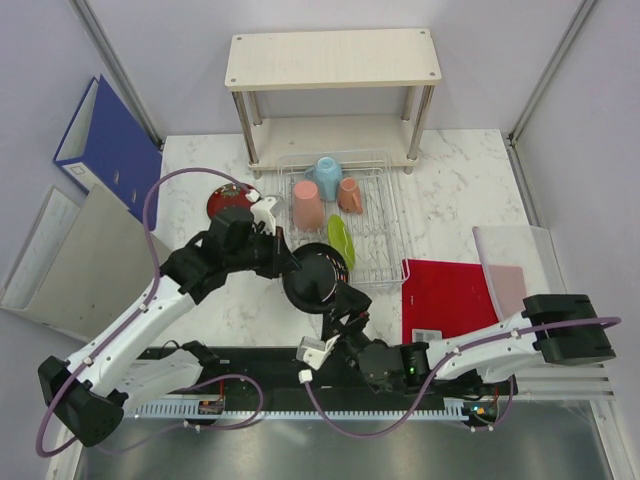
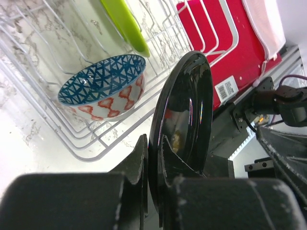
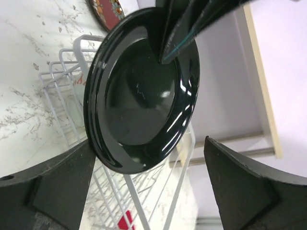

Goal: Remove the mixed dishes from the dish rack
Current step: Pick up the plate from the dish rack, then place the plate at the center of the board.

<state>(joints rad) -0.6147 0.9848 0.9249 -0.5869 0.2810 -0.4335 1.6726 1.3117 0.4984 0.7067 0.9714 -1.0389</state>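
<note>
Closest to the lenses are the jaws: those of the left gripper point(image 2: 152, 155) are closed on the rim of one black plate point(image 2: 184, 115), held on edge at the near side of the dish rack point(image 1: 385, 255). Those of the right gripper point(image 3: 148, 143) stand wide open, one finger on each side of this plate. Inside the rack I count one pink cup point(image 1: 307, 205), one light blue cup point(image 1: 326, 176), one terracotta mug point(image 1: 349, 195), one lime-green plate point(image 1: 340, 240) and one patterned bowl point(image 2: 105, 86). One red patterned plate point(image 1: 225, 203) lies on the surface point(image 1: 460, 190) left of the rack.
</note>
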